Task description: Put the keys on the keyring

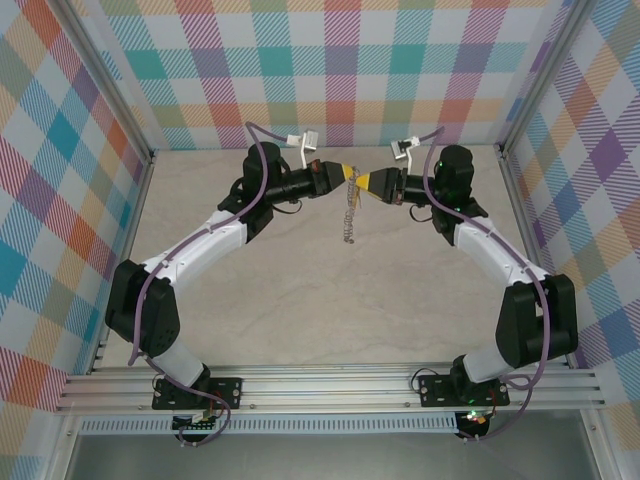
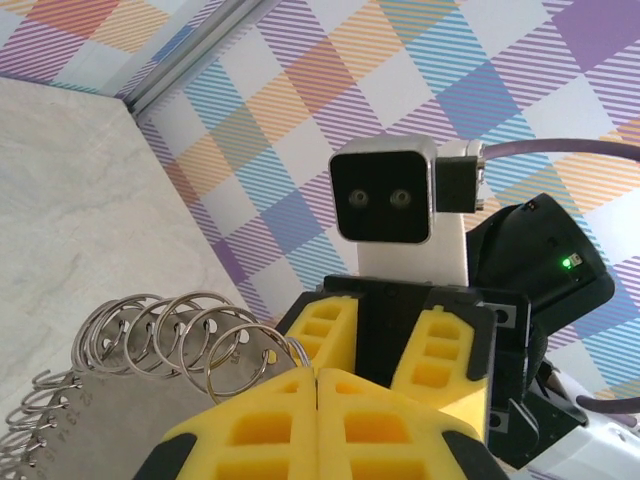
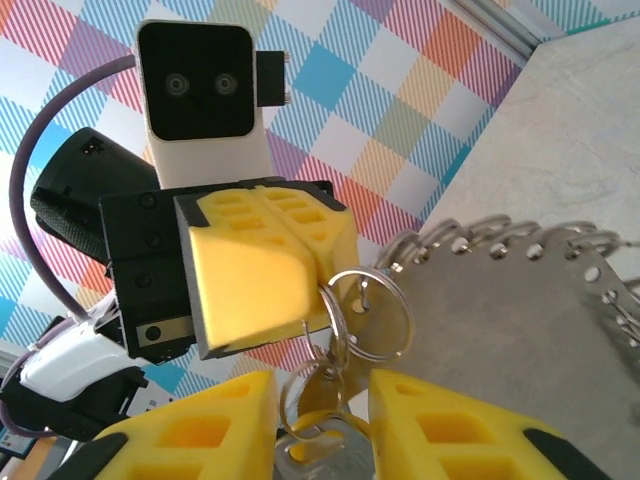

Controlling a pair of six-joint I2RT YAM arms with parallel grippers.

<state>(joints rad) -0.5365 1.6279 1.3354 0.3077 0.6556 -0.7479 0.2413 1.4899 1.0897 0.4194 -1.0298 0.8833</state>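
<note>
Silver keyring (image 1: 348,215) lengthwise downward from left hand (image 1: 347,172)

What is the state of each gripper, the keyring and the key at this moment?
left gripper: shut on the keyring.
right gripper: open, jaws on either side of the key.
keyring: held by one ring, hanging limp.
key: between the right gripper's jaws, mostly hidden; threaded or not, cannot tell.

Keyring (image 3: 500,330): brushed matt metal plate, glossy wire loops. Jaws: matt yellow plastic. Table (image 1: 260,300): smooth, stone-look.
</note>
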